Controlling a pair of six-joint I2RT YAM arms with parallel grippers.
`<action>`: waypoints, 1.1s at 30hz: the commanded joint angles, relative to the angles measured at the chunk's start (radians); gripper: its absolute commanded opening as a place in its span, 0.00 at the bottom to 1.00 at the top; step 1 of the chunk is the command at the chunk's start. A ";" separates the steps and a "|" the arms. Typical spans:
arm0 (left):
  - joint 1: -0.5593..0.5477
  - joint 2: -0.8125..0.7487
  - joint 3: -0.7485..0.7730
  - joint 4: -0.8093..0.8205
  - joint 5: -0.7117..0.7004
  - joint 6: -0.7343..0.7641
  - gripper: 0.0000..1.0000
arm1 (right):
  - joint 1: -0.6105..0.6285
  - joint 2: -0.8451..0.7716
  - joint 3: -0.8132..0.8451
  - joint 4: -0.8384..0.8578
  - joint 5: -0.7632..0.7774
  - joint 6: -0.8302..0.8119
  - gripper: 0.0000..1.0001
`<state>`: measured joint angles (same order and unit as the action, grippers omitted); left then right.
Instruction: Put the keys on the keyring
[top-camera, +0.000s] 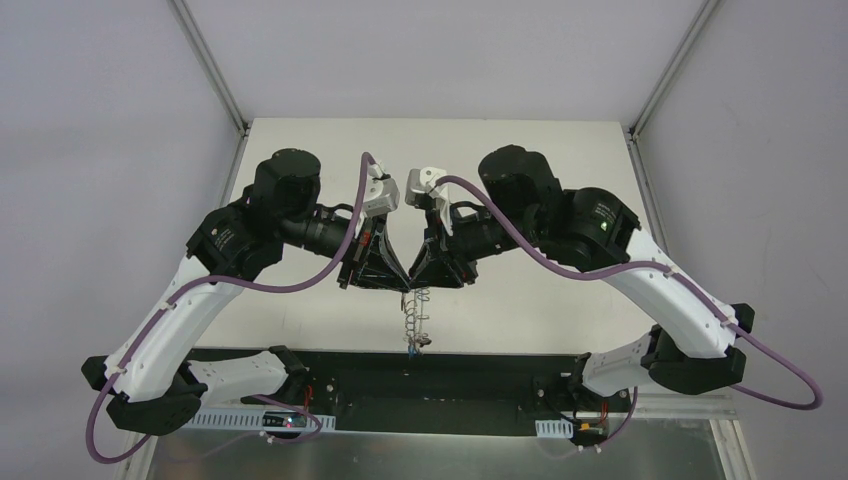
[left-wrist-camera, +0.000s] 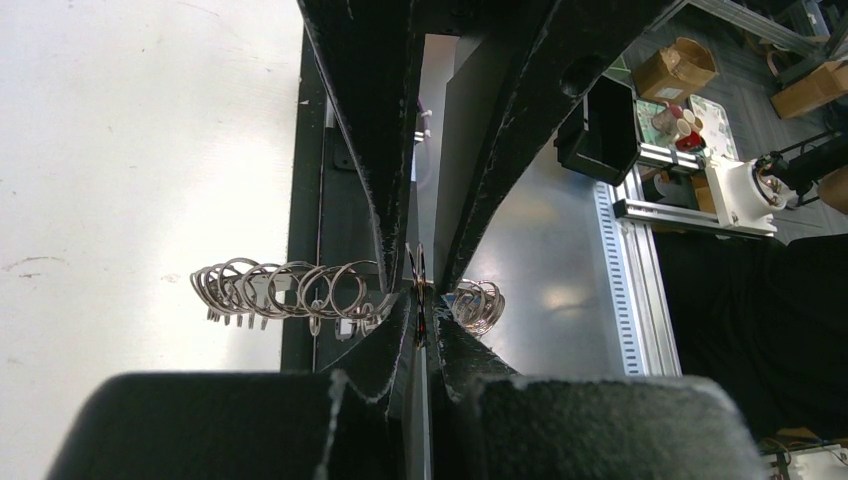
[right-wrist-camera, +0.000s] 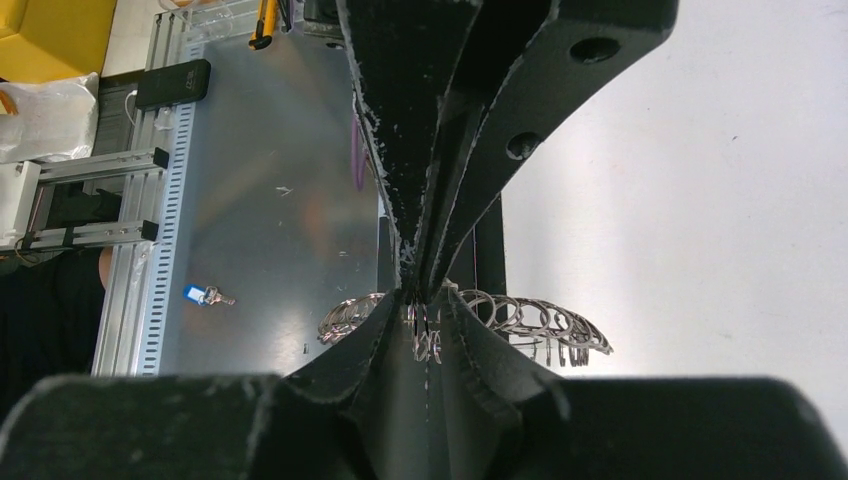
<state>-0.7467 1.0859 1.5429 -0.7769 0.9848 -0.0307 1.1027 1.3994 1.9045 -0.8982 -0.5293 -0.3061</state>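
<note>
The keyring (top-camera: 418, 318) hangs edge-on above the table's near edge, held by my left gripper. My left gripper (top-camera: 400, 280) is shut on its rim; in the left wrist view (left-wrist-camera: 421, 300) the thin grey rim sits between the pads, with wire loops (left-wrist-camera: 280, 290) fanning out on both sides. My right gripper (top-camera: 425, 280) is closing on the same stretch of the ring (right-wrist-camera: 425, 318), tip to tip with the left, with loops (right-wrist-camera: 535, 318) beside it. One key with a blue tag (right-wrist-camera: 207, 295) lies on the metal sheet below. Other keys are out of view.
The white table (top-camera: 520, 160) lies under both arms. A black bar (top-camera: 450, 375) runs along its near edge, with a metal sheet (right-wrist-camera: 270, 200) and slotted rails beyond it. Boxes and clutter stand off the table's side (left-wrist-camera: 680, 70).
</note>
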 joint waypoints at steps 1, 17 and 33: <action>-0.003 -0.027 0.028 0.024 0.009 0.022 0.00 | -0.004 0.006 0.050 -0.013 -0.030 -0.004 0.21; -0.003 -0.030 0.031 0.021 -0.006 0.022 0.00 | -0.003 0.012 0.051 -0.029 -0.048 -0.010 0.00; -0.002 -0.144 0.003 0.192 -0.096 0.034 0.35 | 0.045 -0.247 -0.233 0.417 0.191 0.092 0.00</action>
<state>-0.7464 1.0119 1.5425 -0.7227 0.9356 0.0017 1.1141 1.2469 1.6909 -0.6926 -0.4397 -0.2501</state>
